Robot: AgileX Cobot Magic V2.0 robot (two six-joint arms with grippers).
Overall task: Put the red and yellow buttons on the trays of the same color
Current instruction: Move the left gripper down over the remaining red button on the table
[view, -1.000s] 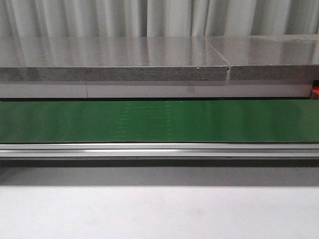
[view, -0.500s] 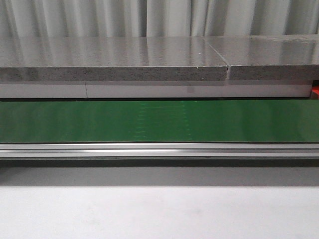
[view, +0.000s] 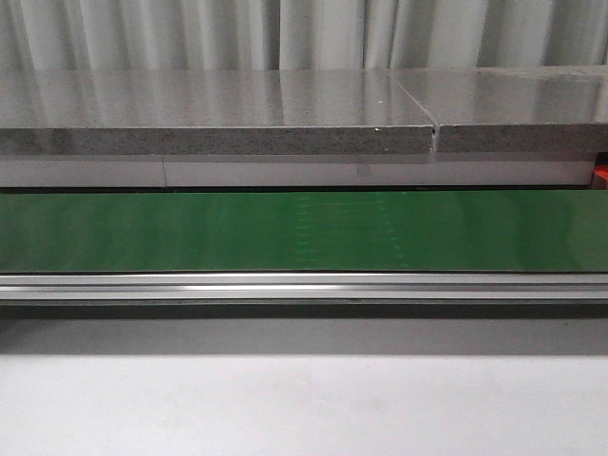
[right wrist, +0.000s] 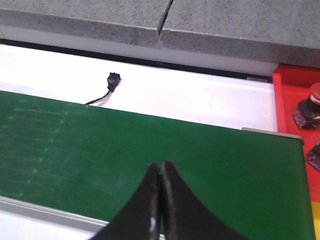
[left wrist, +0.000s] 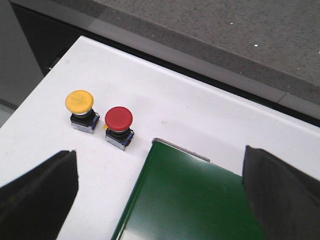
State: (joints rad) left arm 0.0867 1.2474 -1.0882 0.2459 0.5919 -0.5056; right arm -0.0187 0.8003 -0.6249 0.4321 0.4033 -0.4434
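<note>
The left gripper is spread wide and holds nothing, above the green belt. Beyond the belt's end, on the white surface, the yellow button and a red button stand upright, just beside each other. The right gripper is fully closed and empty. Another red button sits on the red tray.

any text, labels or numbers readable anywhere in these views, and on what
None: no readable word, number, brand or sign shows in any view.
Yellow button: plain cap, no marking.
Red button: plain cap, no marking.
Green belt: bare, only faint lighter marks, not text.
Red button on the red tray: too small and cut by the edge to tell.
</note>
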